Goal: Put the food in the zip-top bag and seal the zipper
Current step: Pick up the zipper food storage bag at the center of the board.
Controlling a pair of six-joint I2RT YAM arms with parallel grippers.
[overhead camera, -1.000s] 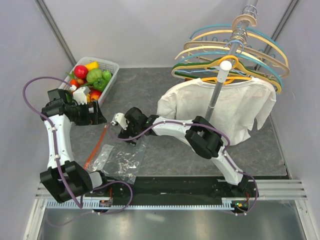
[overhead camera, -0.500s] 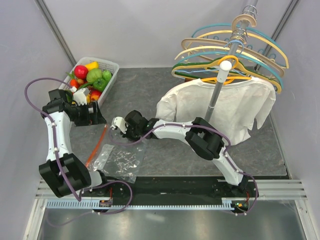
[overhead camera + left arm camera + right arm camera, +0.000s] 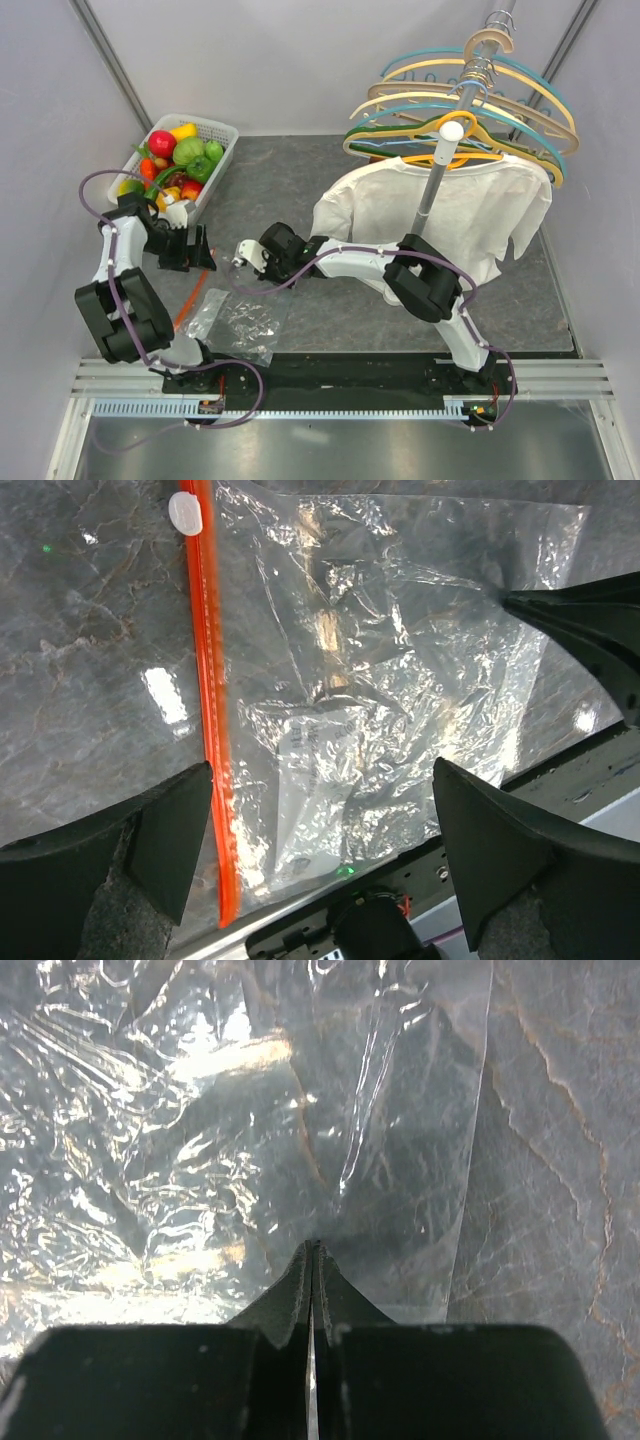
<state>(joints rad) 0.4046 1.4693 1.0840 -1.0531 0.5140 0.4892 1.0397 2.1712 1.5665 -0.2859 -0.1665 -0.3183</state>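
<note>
The clear crinkly zip-top bag [image 3: 238, 322] [image 3: 400, 680] [image 3: 180, 1140] lies flat on the grey table near the front. Its orange zipper [image 3: 188, 303] [image 3: 212, 700] runs along the left edge, with a white slider [image 3: 185, 513] at the far end. My left gripper [image 3: 195, 252] [image 3: 322, 780] hovers open above the bag, one finger on either side of the zipper end, holding nothing. My right gripper [image 3: 245, 268] [image 3: 315, 1248] is shut, its tips pinching the bag's film near the right edge. The food [image 3: 180, 155] is piled in the white basket [image 3: 226, 131] at the back left.
A rack [image 3: 438, 190] with several coloured hangers [image 3: 470, 110] stands at the right, and a white T-shirt [image 3: 450, 225] hangs from it down to the table. The black mounting rail [image 3: 350, 372] runs along the near edge just below the bag.
The right gripper has closed on the bag's film. The left arm has swung away from the basket and down toward the zipper side of the bag, still open.
</note>
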